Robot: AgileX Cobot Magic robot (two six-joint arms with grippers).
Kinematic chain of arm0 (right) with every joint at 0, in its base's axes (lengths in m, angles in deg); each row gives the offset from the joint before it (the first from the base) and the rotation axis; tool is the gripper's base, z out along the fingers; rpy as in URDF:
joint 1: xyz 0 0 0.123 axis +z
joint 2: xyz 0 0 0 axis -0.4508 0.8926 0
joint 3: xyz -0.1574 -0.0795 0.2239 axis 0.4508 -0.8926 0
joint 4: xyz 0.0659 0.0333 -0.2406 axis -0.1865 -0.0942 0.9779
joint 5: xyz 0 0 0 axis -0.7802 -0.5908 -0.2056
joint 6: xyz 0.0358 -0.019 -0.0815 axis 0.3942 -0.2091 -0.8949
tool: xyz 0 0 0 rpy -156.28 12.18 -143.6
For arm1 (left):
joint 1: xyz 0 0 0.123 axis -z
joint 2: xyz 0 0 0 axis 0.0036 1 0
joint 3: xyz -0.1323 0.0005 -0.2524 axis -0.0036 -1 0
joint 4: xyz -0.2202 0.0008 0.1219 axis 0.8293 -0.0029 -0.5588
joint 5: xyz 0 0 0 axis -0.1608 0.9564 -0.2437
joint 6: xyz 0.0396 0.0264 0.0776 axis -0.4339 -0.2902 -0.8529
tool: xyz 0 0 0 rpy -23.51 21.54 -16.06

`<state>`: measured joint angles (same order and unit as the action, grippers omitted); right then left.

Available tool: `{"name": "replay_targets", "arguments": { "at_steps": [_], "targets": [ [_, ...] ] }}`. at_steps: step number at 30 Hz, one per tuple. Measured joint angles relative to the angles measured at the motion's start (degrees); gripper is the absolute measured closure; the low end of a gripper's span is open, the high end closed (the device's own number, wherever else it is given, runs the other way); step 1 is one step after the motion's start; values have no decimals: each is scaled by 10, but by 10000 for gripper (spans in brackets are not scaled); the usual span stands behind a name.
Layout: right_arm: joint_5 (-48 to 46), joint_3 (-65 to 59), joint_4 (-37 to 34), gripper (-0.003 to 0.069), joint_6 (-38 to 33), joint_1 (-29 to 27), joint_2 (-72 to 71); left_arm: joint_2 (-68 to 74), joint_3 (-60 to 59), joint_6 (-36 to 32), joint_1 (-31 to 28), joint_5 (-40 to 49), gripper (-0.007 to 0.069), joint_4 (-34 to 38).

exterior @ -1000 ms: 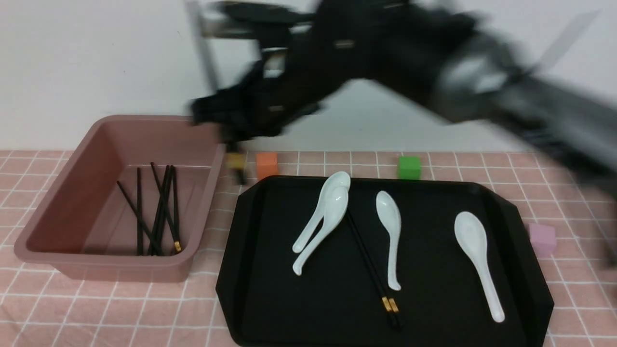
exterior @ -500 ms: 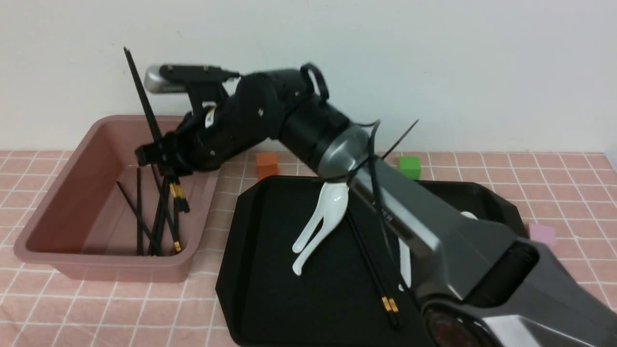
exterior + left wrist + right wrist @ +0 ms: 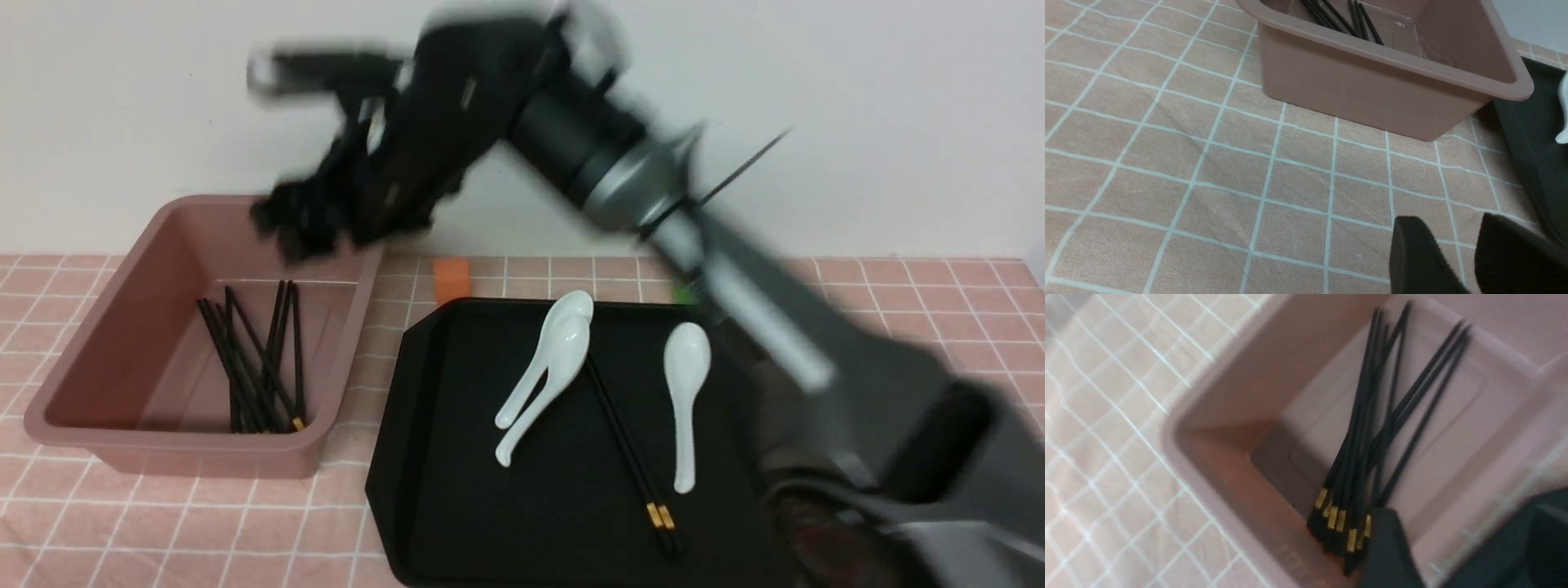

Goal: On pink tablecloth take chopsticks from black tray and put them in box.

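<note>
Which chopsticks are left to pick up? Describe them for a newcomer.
Look at the large glossy black plastic tray right of the dusty-pink plastic tub. On it, one pair of thin black chopsticks lies diagonally between the stacked white ceramic spoons and a single white spoon. Unlike the pale spoons, they are dark sticks with gold bands.

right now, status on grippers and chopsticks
Right gripper open, empty, over dusty-pink plastic box; left gripper open, empty. Black gold-banded chopsticks piled in box; one pair left on glossy black tray. White ceramic spoons flank it.
</note>
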<state>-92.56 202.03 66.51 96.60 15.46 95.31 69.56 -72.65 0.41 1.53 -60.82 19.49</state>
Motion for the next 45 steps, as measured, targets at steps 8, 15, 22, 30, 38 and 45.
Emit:
{"name": "replay_targets", "arguments": {
  "at_steps": [8,15,22,30,38,45],
  "targets": [
    [-18,-18,23,564,-1,-1,-169,0,0,0,0,0,387,0],
    [-17,-306,18,673,-24,2,-418,0,0,0,0,0,387,0],
    [-14,-651,54,673,-7,2,-635,0,0,0,0,0,387,0],
    [-13,-869,70,670,-2,2,-773,0,0,0,0,0,387,0],
    [-17,-904,70,669,-6,2,-804,0,0,0,0,0,387,0],
    [82,-1026,76,673,-99,-99,-878,0,0,0,0,0,387,0]
  ]
}}
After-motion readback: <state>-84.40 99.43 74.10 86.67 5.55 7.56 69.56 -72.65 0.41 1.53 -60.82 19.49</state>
